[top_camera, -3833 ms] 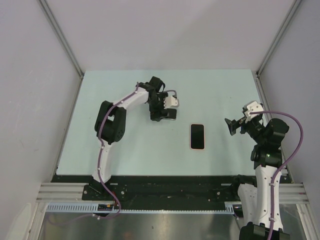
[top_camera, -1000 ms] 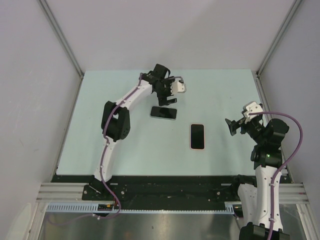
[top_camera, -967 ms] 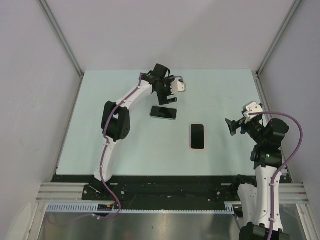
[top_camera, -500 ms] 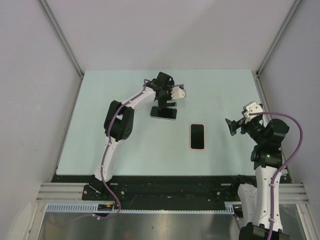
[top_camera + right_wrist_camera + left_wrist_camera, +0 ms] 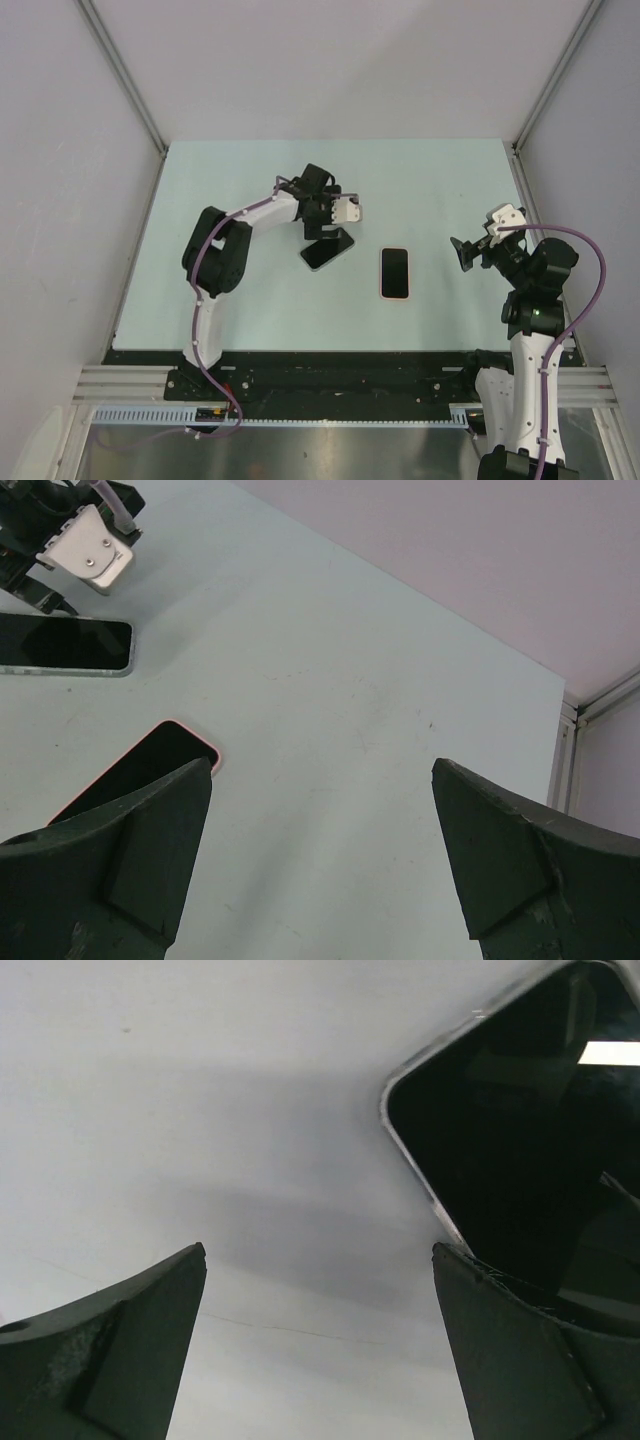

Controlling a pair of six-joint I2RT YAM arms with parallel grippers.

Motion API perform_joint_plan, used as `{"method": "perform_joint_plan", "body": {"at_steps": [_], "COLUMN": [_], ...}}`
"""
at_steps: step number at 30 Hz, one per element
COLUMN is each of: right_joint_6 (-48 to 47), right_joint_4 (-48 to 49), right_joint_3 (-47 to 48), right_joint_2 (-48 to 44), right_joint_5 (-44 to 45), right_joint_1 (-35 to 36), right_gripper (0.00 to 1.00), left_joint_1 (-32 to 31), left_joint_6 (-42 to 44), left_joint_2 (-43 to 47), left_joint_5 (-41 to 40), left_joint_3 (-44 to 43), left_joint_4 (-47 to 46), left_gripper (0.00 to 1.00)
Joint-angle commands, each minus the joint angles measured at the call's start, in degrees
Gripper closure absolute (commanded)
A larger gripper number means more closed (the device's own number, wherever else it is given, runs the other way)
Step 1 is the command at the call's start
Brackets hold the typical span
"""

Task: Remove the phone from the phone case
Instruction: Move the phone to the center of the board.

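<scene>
Silver-rimmed phone [image 5: 520, 1140] lies bare under the wide-open, empty left claw [image 5: 320, 1257], guess because it's already out of the pink case [image 5: 396, 272].

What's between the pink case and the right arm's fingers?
Nothing: bare table lies between the pink case and the right fingers, as the top view shows.

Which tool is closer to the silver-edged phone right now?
Left. The left tool is right at the far edge of the phone; the right tool hangs off to its right, beyond the pink case.
</scene>
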State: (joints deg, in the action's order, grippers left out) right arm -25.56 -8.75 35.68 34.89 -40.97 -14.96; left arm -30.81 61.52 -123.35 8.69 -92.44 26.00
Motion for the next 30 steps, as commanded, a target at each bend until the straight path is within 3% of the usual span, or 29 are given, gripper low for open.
{"method": "perform_joint_plan", "body": {"at_steps": [1,5,12,21,30], "right_joint_6": [-0.01,0.25,0.43,0.08,0.34], "right_joint_4": [0.76,0.84,0.76,0.84,0.93], "right_joint_3": [0.27,0.27,0.27,0.27,0.27], "right_joint_2": [-0.79,-1.05,-1.5,-1.76,-1.85], "right_joint_5": [0.19,0.02,-0.43,0.1,0.1], "right_joint_1": [0.02,-0.24,-0.86,-0.16,-0.07], "right_gripper": [0.04,0.04,0.04,0.04,0.04], "left_joint_1": [-3.03,-5.4,-4.0,-5.84,-7.86], "left_joint_6": [-1.57,-4.02,-17.21,-24.33,-32.15], "left_joint_2": [3.29,2.85,2.93,13.66,9.01], "left_joint_5": [7.22,6.7,3.35,8.27,12.94], "left_joint_3": [5.34,5.96,-4.59,6.74,8.25], "left_joint_4": [3.8,2.48,1.86,2.91,7.92], "left_gripper": [0.0,0.0,0.0,0.0,0.0]}}
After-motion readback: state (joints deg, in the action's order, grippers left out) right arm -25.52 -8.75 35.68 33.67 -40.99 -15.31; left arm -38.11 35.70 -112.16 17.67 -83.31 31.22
